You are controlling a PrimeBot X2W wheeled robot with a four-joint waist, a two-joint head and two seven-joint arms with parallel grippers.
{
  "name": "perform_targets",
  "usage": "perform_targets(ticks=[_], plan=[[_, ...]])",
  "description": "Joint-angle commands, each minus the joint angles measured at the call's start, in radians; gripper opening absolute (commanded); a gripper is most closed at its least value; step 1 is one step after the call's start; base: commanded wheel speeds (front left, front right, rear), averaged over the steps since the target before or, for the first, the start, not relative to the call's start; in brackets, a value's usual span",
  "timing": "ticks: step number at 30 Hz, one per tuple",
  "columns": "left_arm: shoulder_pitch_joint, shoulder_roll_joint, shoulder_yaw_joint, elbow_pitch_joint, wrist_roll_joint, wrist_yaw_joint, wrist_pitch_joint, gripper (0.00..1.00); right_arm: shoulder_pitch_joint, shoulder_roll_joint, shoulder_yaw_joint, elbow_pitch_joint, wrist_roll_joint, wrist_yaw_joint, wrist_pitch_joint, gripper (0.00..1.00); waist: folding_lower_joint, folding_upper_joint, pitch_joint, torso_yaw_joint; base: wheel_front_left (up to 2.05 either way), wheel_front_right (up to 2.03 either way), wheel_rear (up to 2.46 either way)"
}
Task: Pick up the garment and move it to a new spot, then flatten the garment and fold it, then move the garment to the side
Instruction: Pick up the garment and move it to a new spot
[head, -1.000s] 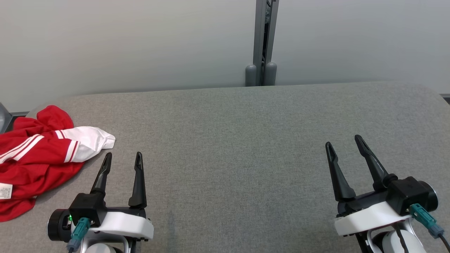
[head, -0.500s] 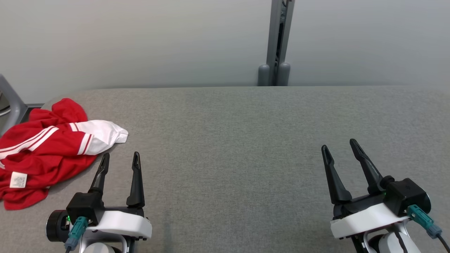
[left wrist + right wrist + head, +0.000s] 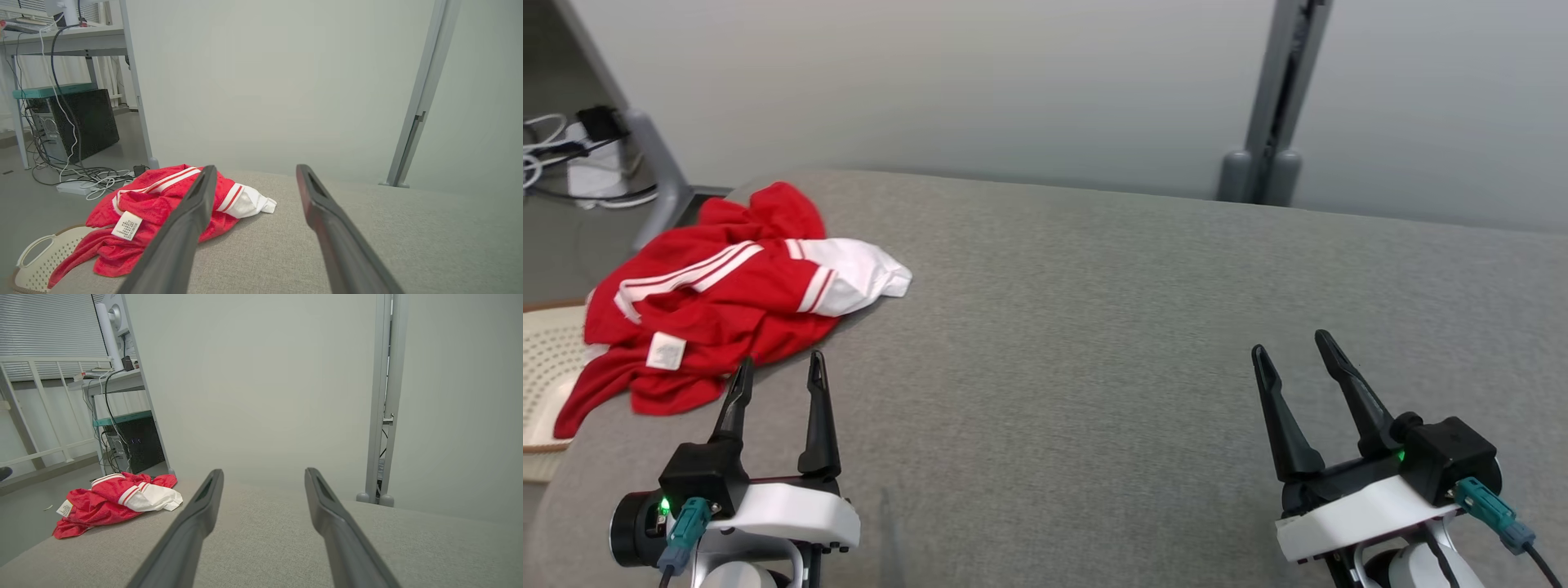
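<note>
Garment (image 3: 727, 310) sat bunched at the left corner of the counter (image 3: 1094, 327), about 11 o'clock just off the left gripper (image 3: 778, 363), way farther from the right gripper (image 3: 1291, 343). Both sets of jaws gaped, holding nothing.

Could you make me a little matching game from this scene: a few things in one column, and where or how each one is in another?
1 garment
2 left gripper
3 right gripper
4 basket

A open, over the bare grey surface, far from the garment
B crumpled, red and white
C cream, perforated, off the surface's left end
D open, fingertips close to the garment

Pairs: 1-B, 2-D, 3-A, 4-C
</note>
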Motion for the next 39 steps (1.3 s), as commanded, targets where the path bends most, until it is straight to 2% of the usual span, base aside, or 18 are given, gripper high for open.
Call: perform_targets(ticks=[1,11,20,31,39], plan=[[-0.004,0.006,0.002,-0.004,-0.002,0.004,0.0,1.0,-0.007,-0.008,0.001,0.002,0.004,0.002,-0.007,1.0,-0.0001,0.0,0.003,0.04,0.0,0.0,0.0],[0.004,0.012,-0.001,-0.01,-0.015,0.012,0.018,1.0,-0.008,-0.008,0.024,0.018,0.046,0.002,-0.013,1.0,-0.0001,0.0,0.001,0.159,0.0,0.0,0.0],[0.014,0.025,0.004,-0.027,-0.023,0.021,0.036,1.0,-0.008,0.0,0.019,0.028,0.068,0.002,-0.023,1.0,-0.0001,0.0,-0.005,0.218,0.0,0.0,0.0],[0.017,0.029,0.003,-0.044,-0.037,0.03,0.051,1.0,-0.019,0.006,0.019,0.035,0.077,0.002,-0.028,1.0,-0.0001,0.0,-0.005,0.232,0.0,0.0,0.0],[-0.055,0.058,0.018,-0.051,-0.074,0.0,0.108,1.0,-0.036,0.001,0.02,0.029,0.07,0.002,-0.028,1.0,-0.0001,0.0,0.022,0.205,0.0,0.0,0.0]])
